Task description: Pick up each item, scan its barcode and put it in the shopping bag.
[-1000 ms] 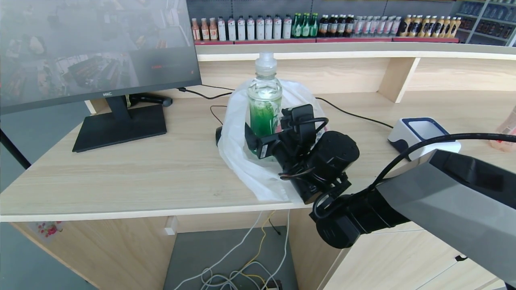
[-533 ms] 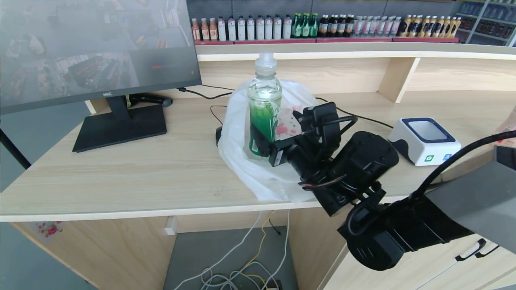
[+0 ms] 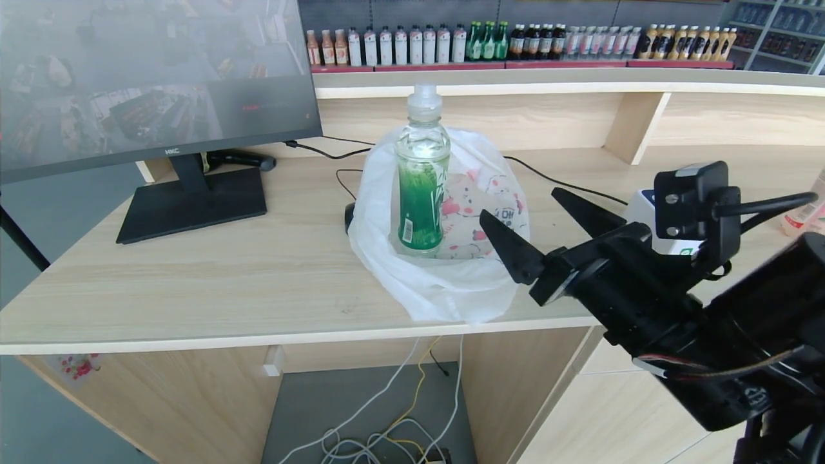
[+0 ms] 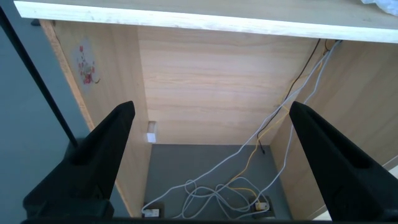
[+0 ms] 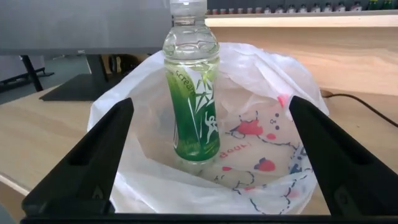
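A clear bottle with a green label (image 3: 422,177) (image 5: 191,102) stands upright inside the white shopping bag (image 3: 451,283) (image 5: 273,149) on the counter. My right gripper (image 3: 551,222) (image 5: 211,155) hangs open to the right of the bag, near the counter's front edge, its fingers apart and nothing between them. The white barcode scanner (image 3: 638,206) sits behind the right arm, mostly hidden by it. My left gripper (image 4: 211,155) is open in front of the counter, facing the floor cables.
A monitor (image 3: 148,84) on its black stand occupies the counter's left. A black cable (image 3: 567,185) runs behind the bag to the scanner. Another bottle (image 3: 805,216) stands at the far right edge. Shelves of drinks (image 3: 515,42) line the back.
My right gripper has let go of the bottle and drawn back to the right and toward me, out of the bag. The bottle stays upright in the bag.
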